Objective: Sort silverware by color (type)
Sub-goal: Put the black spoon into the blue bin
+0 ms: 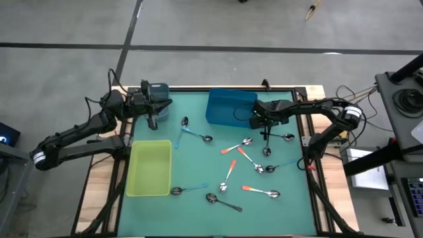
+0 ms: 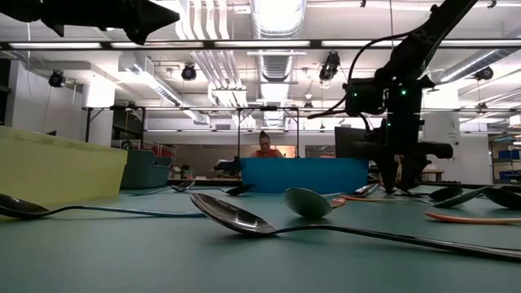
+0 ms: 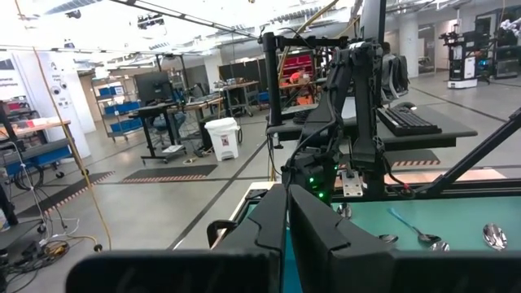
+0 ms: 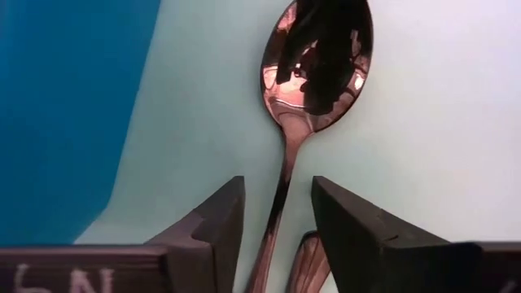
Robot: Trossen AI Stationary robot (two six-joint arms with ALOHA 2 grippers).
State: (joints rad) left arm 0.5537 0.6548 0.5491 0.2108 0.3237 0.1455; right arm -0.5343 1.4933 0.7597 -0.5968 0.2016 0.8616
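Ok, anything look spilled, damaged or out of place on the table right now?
Nothing stands out. The spoons lie scattered flat on the green mat, unsorted as expected. The blue bin and yellow bin sit upright. The right gripper, open, straddles a dark spoon's handle; the left gripper waits near the far-left corner.

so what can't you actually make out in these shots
- Right tool: its fingers straddle the handle of a shiny all-metal spoon beside the blue plastic bin; contact is cut off by the right wrist view's edge.
- Left tool: fingers look shut; anything below is out of frame.
- Yellow-green plastic bin: its wall hides the inside in the low view.
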